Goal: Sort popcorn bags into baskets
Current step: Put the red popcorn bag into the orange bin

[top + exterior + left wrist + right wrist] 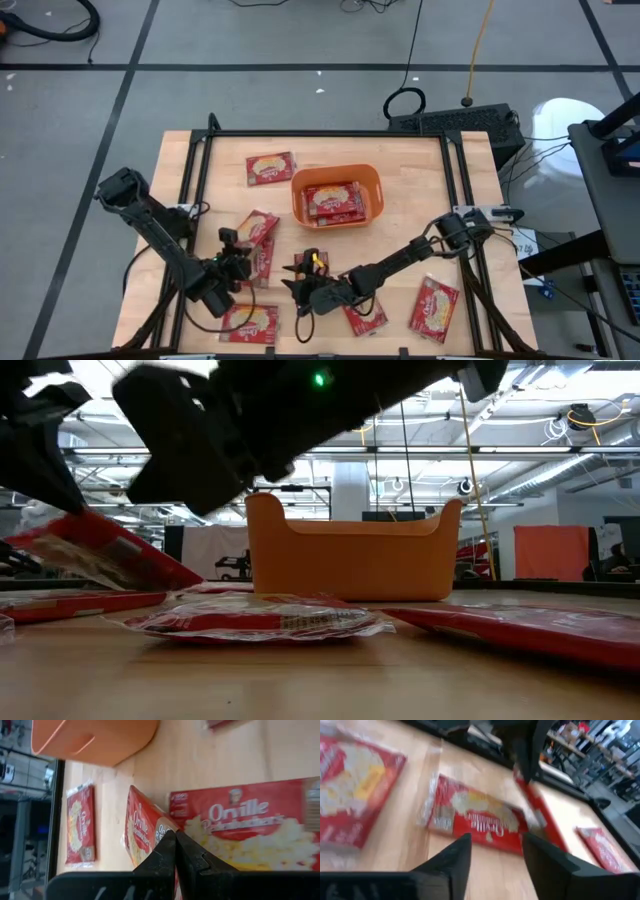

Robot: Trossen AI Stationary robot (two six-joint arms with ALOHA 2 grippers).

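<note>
Watching my right gripper (303,285) hover, fingers apart, by a flat red popcorn packet (309,264) short of the orange plastic bin (337,194), I fear collision with the closed left gripper (236,262) gripping another packet (256,232).

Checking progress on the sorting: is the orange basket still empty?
No. The high view shows red popcorn bags already lying inside the orange basket.

Light wooden worktop (410,215) with black frame rails along its sides. On it rest an orange plastic rectangular bin (337,175) near the far centre and flat red popcorn packets (270,169) scattered singly about the bin and near edge.
</note>
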